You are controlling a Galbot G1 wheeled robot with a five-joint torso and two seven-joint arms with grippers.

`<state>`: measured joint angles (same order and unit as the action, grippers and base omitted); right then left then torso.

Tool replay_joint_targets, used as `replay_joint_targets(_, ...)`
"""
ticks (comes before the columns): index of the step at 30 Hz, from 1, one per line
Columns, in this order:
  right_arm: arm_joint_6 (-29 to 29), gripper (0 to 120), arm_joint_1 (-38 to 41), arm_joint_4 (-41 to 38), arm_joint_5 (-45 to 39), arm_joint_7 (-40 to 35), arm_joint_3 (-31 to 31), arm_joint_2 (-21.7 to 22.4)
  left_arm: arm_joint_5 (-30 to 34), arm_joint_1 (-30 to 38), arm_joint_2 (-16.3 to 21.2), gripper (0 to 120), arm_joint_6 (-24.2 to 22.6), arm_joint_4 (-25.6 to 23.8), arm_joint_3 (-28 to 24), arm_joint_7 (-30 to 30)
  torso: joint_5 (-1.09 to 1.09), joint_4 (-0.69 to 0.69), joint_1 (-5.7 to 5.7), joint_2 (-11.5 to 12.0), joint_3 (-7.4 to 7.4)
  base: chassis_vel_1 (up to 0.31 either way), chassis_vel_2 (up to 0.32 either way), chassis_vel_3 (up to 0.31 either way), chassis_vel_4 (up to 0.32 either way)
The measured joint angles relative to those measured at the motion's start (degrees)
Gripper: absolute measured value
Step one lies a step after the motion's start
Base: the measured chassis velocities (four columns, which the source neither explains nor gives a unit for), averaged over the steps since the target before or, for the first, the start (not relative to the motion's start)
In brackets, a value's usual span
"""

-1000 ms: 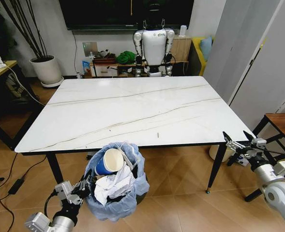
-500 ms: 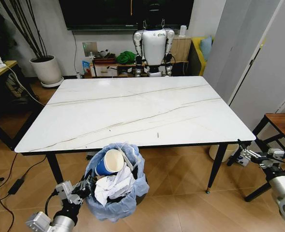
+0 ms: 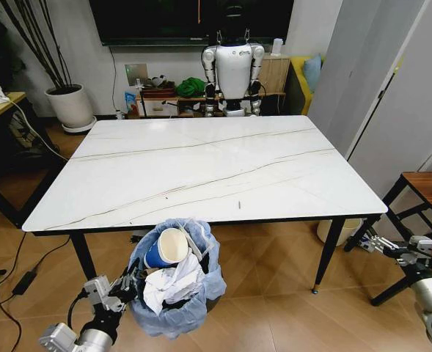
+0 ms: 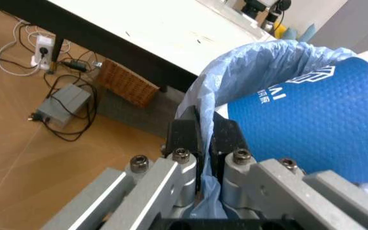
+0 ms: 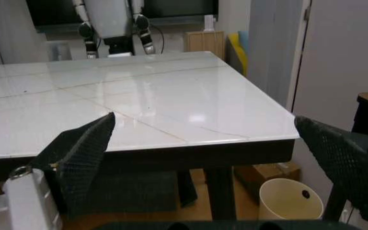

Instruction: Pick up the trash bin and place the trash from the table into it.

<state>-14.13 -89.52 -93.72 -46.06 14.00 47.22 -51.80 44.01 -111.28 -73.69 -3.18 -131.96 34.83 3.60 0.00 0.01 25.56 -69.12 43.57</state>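
Lower left of the frame: the left gripper stays clenched on the trash bin rim, cup and paper inside; at lower right the right gripper, jaws spread, has dropped below the cleared surface, suggesting clearing is finished

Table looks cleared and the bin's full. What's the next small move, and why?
Probably lower the trash bin to the floor: the left tool is clamped on its bag rim, litter including the paper cup sits inside, and the right tool hangs open beside the table.
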Motion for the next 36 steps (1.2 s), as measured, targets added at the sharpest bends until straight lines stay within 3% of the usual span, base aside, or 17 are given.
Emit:
replay_joint_targets(20,0.0,100,0.1,0.0,0.0,0.0,-0.1,0.1,-12.5,-2.1,-1.1,0,3.7,0.9,0.8,0.9,0.0,0.0,0.0,0.0,0.0,0.0,0.0,0.0,0.0)
replay_joint_targets(36,0.1,100,0.1,-0.1,0.0,-0.1,-0.2,0.1,-14.8,-1.9,-1.1,0,4.9,2.0,1.4,0.7,0.0,0.0,0.0,0.0,0.0,0.0,0.0,0.0,0.0)
